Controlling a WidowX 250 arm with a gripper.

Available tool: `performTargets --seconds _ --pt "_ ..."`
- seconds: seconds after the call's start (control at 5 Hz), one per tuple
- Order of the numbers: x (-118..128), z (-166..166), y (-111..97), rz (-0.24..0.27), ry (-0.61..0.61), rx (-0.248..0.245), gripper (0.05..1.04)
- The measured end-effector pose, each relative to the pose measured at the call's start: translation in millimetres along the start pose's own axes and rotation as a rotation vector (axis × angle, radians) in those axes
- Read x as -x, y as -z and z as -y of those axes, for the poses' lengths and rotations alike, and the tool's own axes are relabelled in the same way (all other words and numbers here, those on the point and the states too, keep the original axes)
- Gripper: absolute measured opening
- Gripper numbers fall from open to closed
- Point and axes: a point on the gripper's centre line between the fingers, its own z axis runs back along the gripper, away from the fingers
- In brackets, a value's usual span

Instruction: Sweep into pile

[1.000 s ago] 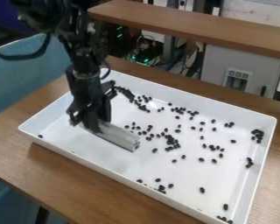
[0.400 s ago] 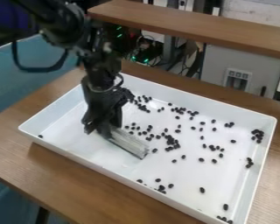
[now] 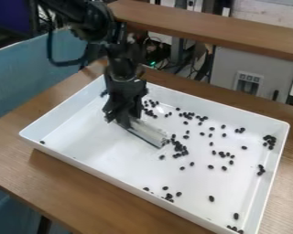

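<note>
- My gripper (image 3: 128, 122) is squeezed around one end of a pale bar (image 3: 149, 134), low in the white tray (image 3: 100, 151).
- The black beans (image 3: 180, 149) lie spread out, some right by the bar's far end, others well apart from my gripper. They could roll past that end if I push too fast.
- If I lift the bar too high, beans could slip under it.
- If I press too hard, the bar might twist in my gripper, or the tray might slide on the desk (image 3: 82, 201).
- Beans by the walls could get missed, because the bar may not fit there.
</note>
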Motion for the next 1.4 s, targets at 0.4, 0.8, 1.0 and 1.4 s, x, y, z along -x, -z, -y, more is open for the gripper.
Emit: performTargets --seconds 0.4,0.8,1.0,1.4 --pt "-9.0 47.6 8.5 -0.004 -0.07 0.039 0.366" --pt "4.9 67.6 7.5 -0.022 -0.089 0.07 0.367" --pt "11.8 53.4 -15.1 -0.031 -0.083 0.064 0.367" --pt "10.4 8.9 -76.2 0.035 -0.082 0.11 0.367"
